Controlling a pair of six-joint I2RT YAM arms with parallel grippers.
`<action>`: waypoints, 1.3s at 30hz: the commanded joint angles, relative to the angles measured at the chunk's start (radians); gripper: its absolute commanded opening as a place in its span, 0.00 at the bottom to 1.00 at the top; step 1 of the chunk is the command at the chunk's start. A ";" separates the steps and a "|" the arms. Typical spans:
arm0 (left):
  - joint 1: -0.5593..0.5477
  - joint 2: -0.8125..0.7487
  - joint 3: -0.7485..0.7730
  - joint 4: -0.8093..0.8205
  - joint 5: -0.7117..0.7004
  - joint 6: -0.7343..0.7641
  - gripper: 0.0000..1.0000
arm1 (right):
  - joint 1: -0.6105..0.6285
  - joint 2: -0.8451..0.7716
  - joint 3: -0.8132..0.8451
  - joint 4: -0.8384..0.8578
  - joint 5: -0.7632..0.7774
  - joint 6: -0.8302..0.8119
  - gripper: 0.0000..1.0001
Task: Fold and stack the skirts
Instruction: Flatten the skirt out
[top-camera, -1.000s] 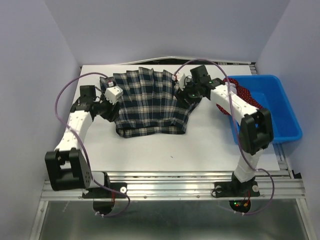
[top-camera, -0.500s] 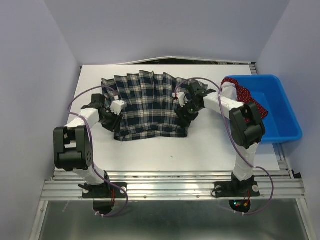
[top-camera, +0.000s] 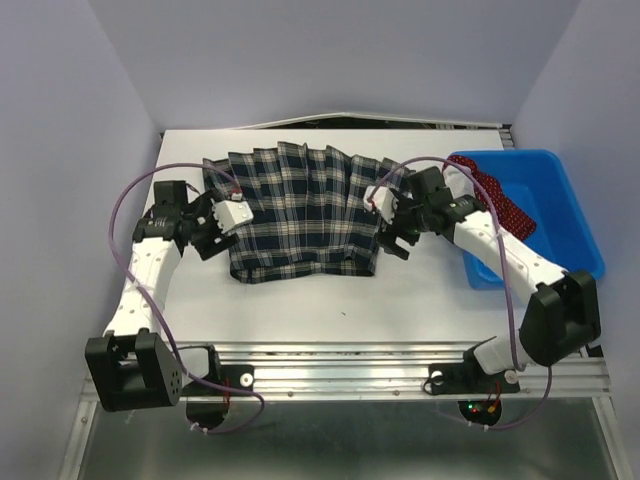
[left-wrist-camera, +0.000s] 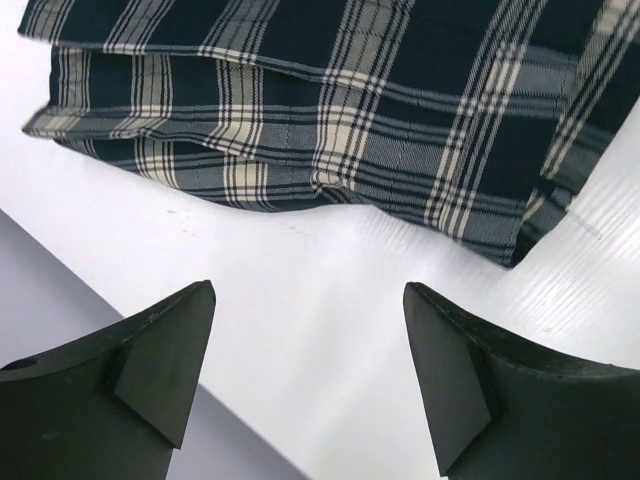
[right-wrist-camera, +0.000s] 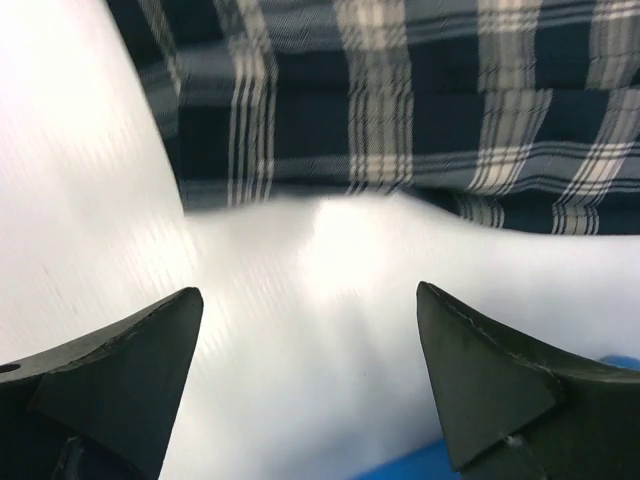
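The plaid skirt (top-camera: 300, 205) lies folded on the white table, its near edge toward the arms. It also shows in the left wrist view (left-wrist-camera: 380, 110) and in the right wrist view (right-wrist-camera: 420, 110). My left gripper (top-camera: 208, 232) is open and empty just left of the skirt's left edge. My right gripper (top-camera: 392, 232) is open and empty just right of its right edge. Both sets of jaws stand wide apart over bare table, clear of the cloth. The red polka-dot skirt (top-camera: 497, 195) hangs over the far-left rim of the blue bin (top-camera: 560, 215).
The white table (top-camera: 340, 300) extends in front of the skirt to the metal rail at the near edge. The blue bin stands at the right edge of the table, its corner showing in the right wrist view (right-wrist-camera: 400, 468). Lilac walls close in the sides and back.
Both grippers have let go of the plaid skirt and drawn outward to its sides. The skirt, lifted by both arms a second ago, now lies flat and folded.
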 joint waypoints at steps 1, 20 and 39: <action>0.011 0.013 -0.041 -0.113 0.015 0.370 0.88 | -0.008 -0.085 -0.209 0.086 0.060 -0.332 0.91; 0.246 0.159 0.056 -0.178 0.419 0.038 0.90 | 0.096 0.157 -0.110 0.243 -0.161 -0.947 0.87; 0.313 0.199 0.011 -0.167 0.402 0.047 0.91 | 0.211 0.284 -0.052 0.101 -0.158 -1.152 0.57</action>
